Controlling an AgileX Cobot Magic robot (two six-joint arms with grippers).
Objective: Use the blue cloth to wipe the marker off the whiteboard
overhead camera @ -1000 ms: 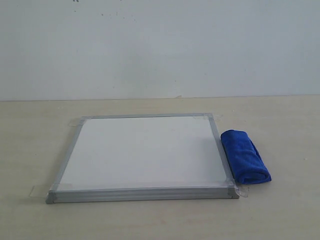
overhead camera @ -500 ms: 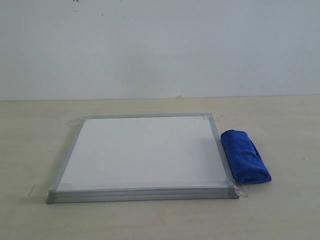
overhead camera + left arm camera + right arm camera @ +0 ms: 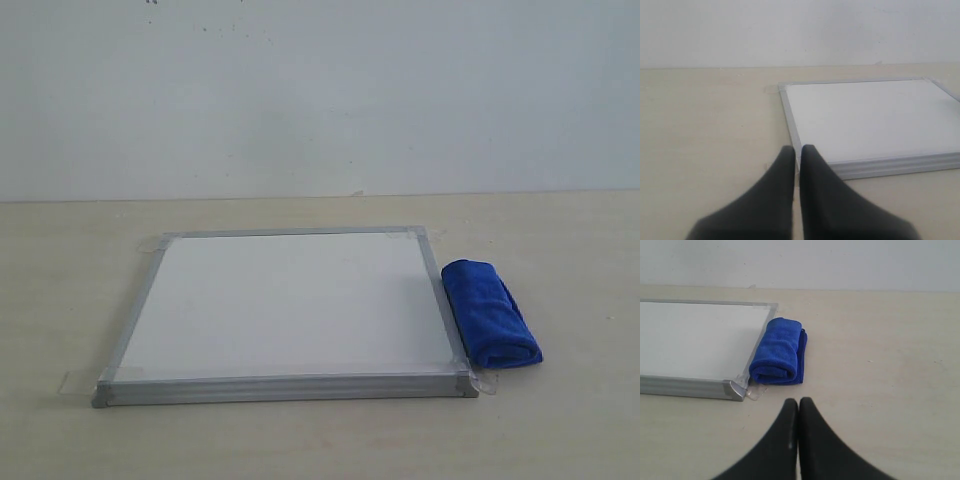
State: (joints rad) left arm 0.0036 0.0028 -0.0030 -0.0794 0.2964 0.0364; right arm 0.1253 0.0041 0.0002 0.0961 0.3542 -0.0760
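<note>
The whiteboard (image 3: 290,305) lies flat on the table, silver-framed, with clear tape tabs at its corners. I see no red marker line on its white face in any view. The blue cloth (image 3: 490,312) lies rolled on the table, touching the board's right edge; the right wrist view shows the blue cloth (image 3: 777,352) beside the whiteboard (image 3: 695,337). My left gripper (image 3: 797,148) is shut and empty, hovering near the corner of the whiteboard (image 3: 870,117). Short of the cloth, over bare table, my right gripper (image 3: 798,401) is shut and empty. Neither gripper appears in the exterior view.
The beige table (image 3: 560,240) runs back to a plain white wall (image 3: 320,90). A clear tape tab (image 3: 756,394) sticks out from the board's near right corner, just in front of the cloth.
</note>
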